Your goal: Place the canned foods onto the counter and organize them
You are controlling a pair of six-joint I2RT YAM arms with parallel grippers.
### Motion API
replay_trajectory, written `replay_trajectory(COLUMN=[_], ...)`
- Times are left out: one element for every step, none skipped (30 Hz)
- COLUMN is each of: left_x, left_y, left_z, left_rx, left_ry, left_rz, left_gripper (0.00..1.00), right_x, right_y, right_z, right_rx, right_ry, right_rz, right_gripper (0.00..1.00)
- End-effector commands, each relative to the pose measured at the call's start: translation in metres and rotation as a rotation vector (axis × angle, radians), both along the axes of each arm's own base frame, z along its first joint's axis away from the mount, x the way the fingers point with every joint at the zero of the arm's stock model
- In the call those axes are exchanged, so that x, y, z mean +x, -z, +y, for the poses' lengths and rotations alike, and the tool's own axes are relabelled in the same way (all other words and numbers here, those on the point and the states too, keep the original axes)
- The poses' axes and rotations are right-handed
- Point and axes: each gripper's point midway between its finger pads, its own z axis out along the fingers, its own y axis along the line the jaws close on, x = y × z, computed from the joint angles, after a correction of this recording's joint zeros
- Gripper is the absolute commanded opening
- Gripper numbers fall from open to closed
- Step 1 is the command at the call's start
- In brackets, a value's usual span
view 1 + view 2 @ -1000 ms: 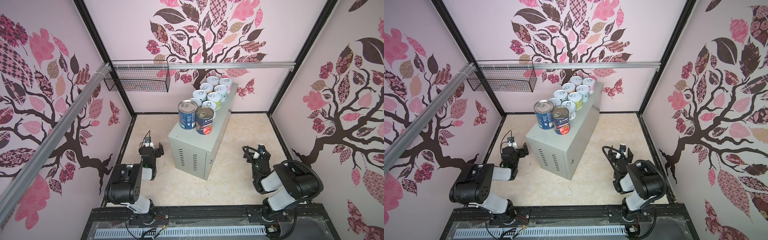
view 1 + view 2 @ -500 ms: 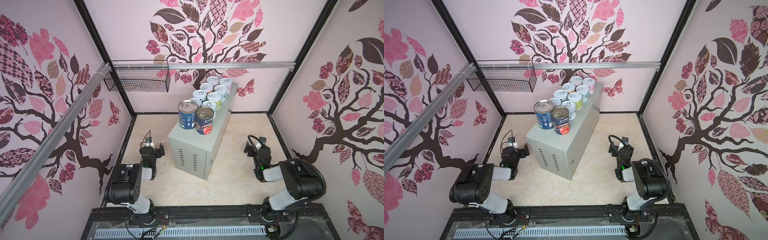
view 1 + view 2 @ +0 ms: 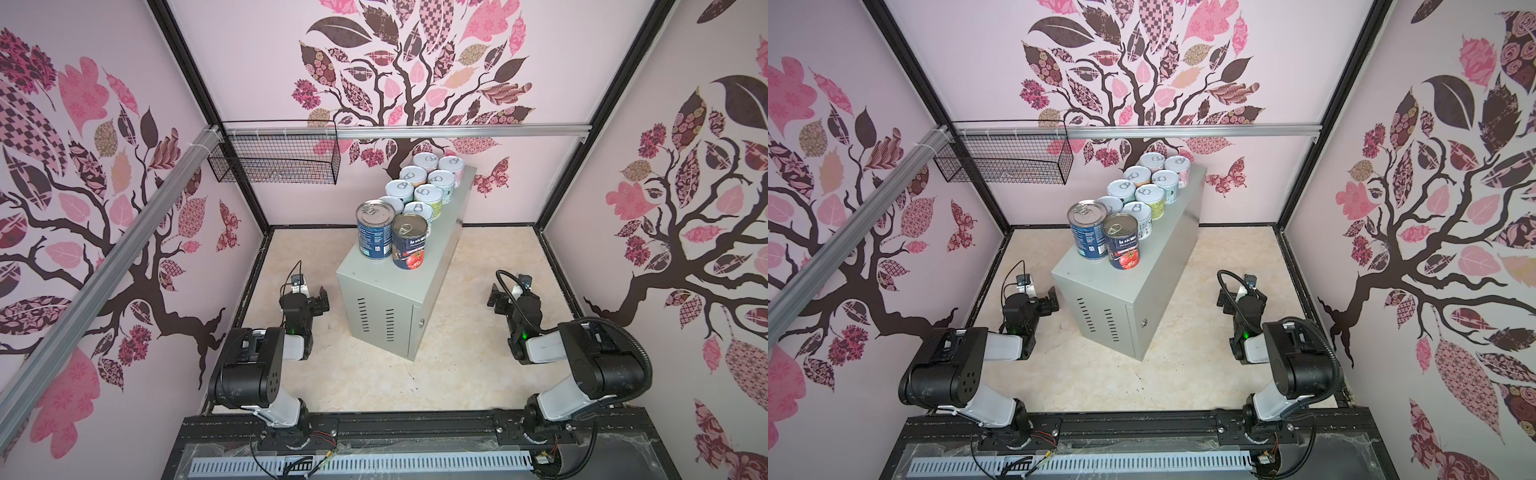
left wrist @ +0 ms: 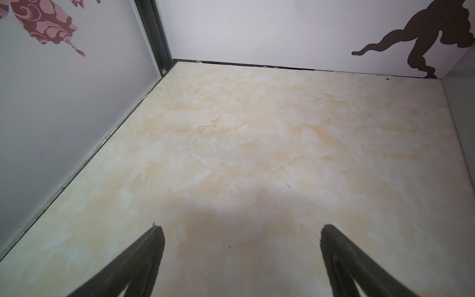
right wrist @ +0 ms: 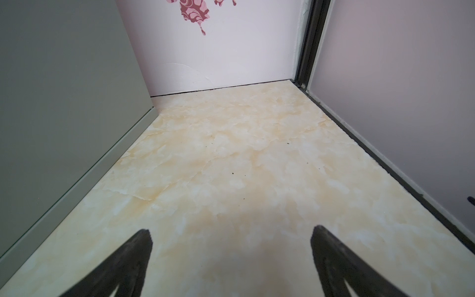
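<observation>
Right hand (image 3: 498,298) shifted, tomato-label can (image 3: 409,246) on counter (image 3: 376,301)

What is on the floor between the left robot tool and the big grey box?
Nothing but bare marbled floor lies between the left tool and the grey box; both top views show that gap.

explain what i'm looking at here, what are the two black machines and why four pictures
They are two robot arms, each ending in a two-fingered gripper. Two pictures look down from overhead into a pink-walled booth; two come from cameras on the arms' wrists and show mostly marbled floor. The left gripper and right gripper are open and hold nothing, low on either side of the grey metal box. On it stand a blue can, a tomato can and eight short cans in two rows. A black wire basket hangs on a rail.
</observation>
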Motion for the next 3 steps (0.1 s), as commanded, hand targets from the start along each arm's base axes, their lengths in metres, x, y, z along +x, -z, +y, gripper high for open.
replay_trajectory(left_x=[0.0071, 0.0071, 0.0068], left_y=[-0.0133, -0.0133, -0.0128], left_z=[0.0011, 0.0010, 0.0009], left_rx=[0.000, 0.000, 0.000], left_ry=[0.000, 0.000, 0.000], left_rz=[-0.041, -0.041, -0.039], left_gripper=[0.98, 0.98, 0.98], right_x=[0.0038, 0.0038, 0.0037], right_y=[-0.0103, -0.0105, -0.0108], right_z=[0.0032, 0.0035, 0.0034], right_rx=[0.015, 0.014, 0.015], right_ry=[-0.010, -0.010, -0.010], right_rz=[-0.032, -0.032, -0.033], right_gripper=[1.00, 1.00, 1.00])
